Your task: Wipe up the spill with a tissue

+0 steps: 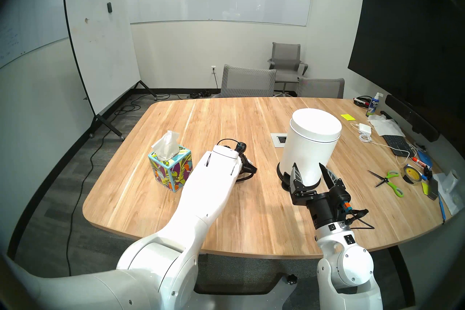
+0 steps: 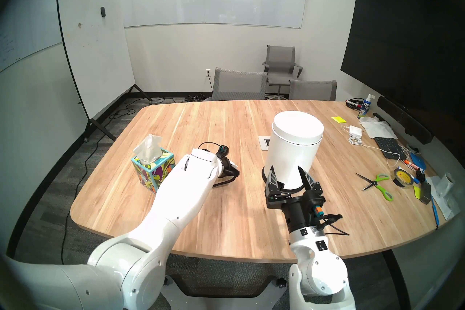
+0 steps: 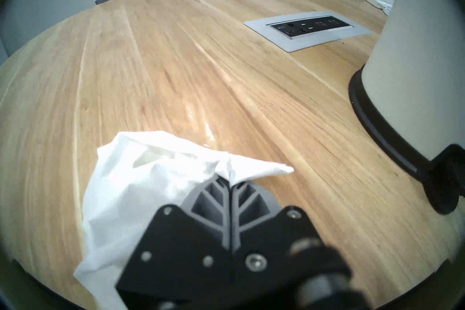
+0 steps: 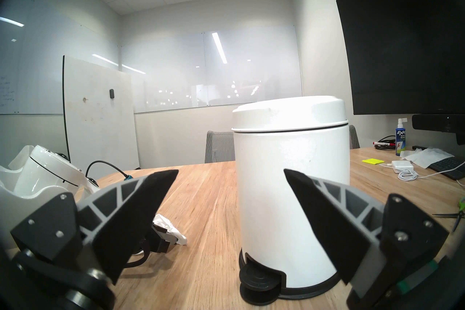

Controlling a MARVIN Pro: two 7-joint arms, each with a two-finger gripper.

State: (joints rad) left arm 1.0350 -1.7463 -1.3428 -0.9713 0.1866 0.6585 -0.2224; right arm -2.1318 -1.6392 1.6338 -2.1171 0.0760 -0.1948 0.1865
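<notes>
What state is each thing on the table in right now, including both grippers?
Left gripper: jaws shut on the tissue.
Tissue: crumpled, pressed on the table.
Right gripper: jaws open, empty, facing the bin.
Pedal bin: upright, lid closed.
Tissue box: upright, a sheet sticking out.
Scissors: blades slightly open, flat.

- The spray bottle (image 4: 401, 140) at the table's (image 1: 226, 120) far right corner has a blue label reading "EXPO" in white, with "WHITE BOARD CARE" partly legible beneath.
- Faint handwriting on the left wall's whiteboard (image 1: 15, 40) is too small to read.
</notes>
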